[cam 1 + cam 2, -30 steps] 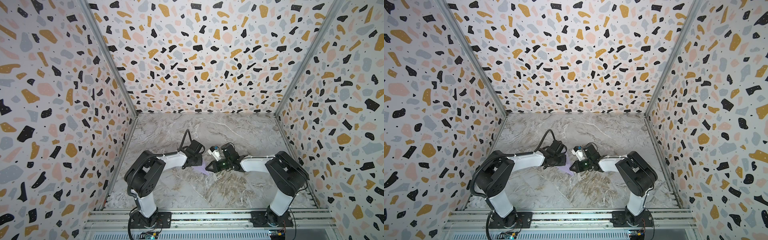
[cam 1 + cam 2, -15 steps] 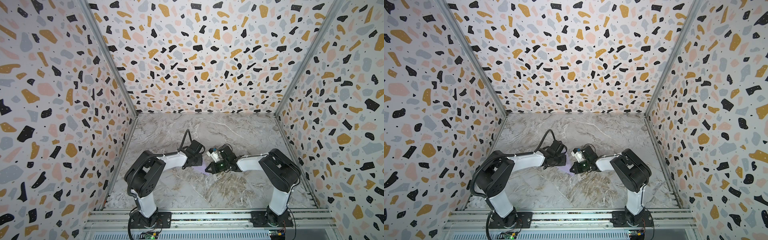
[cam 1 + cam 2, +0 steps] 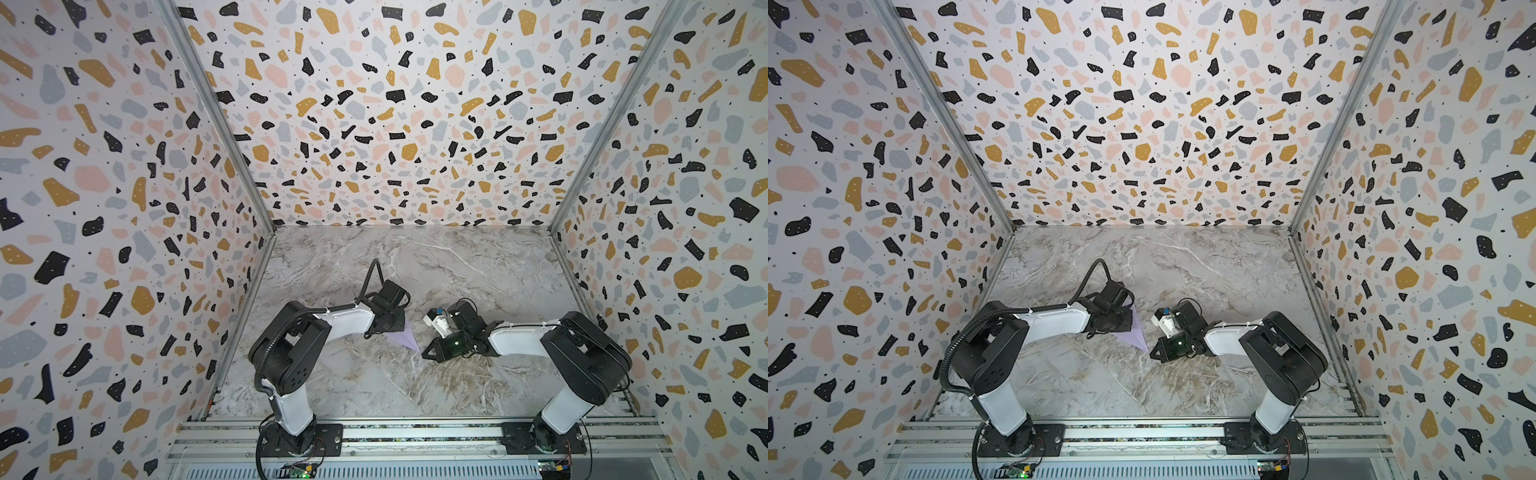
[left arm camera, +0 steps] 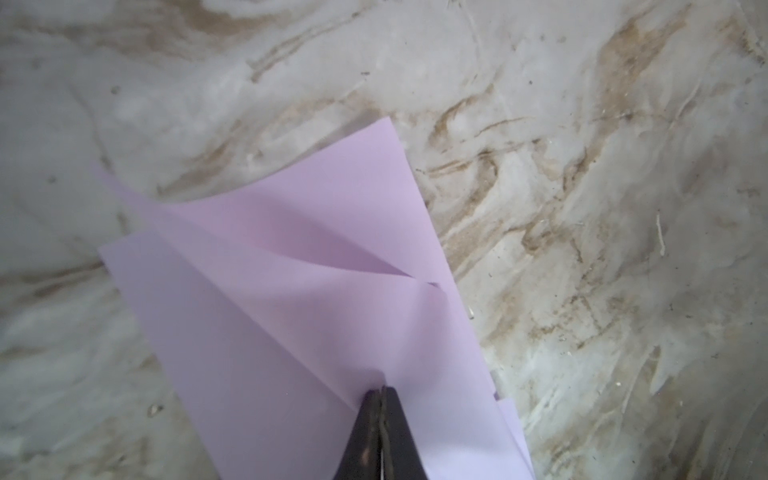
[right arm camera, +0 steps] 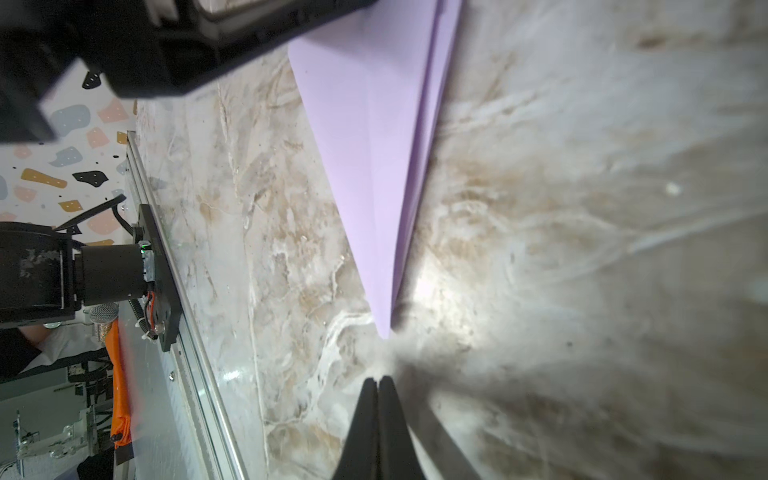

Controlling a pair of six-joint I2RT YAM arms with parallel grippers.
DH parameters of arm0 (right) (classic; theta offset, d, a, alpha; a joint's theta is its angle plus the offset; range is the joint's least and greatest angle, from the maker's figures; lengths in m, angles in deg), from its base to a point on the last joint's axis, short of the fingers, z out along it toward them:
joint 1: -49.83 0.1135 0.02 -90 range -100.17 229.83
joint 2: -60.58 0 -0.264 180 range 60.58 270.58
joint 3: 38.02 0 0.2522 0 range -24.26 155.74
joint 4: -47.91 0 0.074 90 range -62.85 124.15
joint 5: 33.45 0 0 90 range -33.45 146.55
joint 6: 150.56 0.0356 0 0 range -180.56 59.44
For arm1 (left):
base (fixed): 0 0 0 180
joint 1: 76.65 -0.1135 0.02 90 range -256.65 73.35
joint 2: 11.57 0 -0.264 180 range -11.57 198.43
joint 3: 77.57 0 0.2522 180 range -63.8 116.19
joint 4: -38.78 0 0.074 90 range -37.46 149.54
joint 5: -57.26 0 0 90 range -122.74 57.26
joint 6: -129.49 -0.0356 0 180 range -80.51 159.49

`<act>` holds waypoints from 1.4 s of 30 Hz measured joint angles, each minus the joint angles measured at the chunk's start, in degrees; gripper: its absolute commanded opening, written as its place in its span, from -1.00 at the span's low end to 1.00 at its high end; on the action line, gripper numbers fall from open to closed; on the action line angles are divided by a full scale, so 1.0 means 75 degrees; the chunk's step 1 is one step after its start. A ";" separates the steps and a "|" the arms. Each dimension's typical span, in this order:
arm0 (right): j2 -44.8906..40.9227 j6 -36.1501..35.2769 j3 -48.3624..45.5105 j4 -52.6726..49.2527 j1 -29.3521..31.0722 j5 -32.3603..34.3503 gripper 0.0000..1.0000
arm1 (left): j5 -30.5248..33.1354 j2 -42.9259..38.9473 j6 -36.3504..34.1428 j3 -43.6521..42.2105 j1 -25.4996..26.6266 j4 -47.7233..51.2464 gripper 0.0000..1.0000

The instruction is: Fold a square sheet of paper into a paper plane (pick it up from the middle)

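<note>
The square sheet of paper now lies folded as a pale lilac paper plane (image 3: 406,338) (image 3: 1134,332) on the marble table, its pointed nose toward the right arm. My left gripper (image 4: 381,390) is over its wide end, mostly hiding it in both top views. That gripper is shut on the raised centre crease of the paper plane (image 4: 291,291). My right gripper (image 3: 425,355) (image 3: 1153,355) (image 5: 378,379) lies low on the table, shut and empty. Its tips are a short gap from the nose of the plane (image 5: 374,145).
Terrazzo-patterned walls (image 3: 124,249) close in the left, back and right of the marble table (image 3: 457,270). An aluminium rail (image 3: 415,432) with both arm bases runs along the front edge. The left arm's base and the rail also appear in the right wrist view.
My right gripper has drawn back from the paper toward the right and front, leaving the plane's nose free. The left gripper has kept its place and its grip.
</note>
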 measured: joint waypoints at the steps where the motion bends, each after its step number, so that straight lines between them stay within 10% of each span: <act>1: -0.0012 0.0023 0.0070 0.0012 0.0000 0.0035 -0.93 | -0.0003 0.0000 0.0003 0.0000 0.0000 0.0000 -0.84; 42: 0.1807 0.0673 0.1556 0.1093 -0.0082 0.0318 -0.97 | -0.1612 -0.0361 -0.0522 -0.0402 -0.0128 -0.0437 -0.87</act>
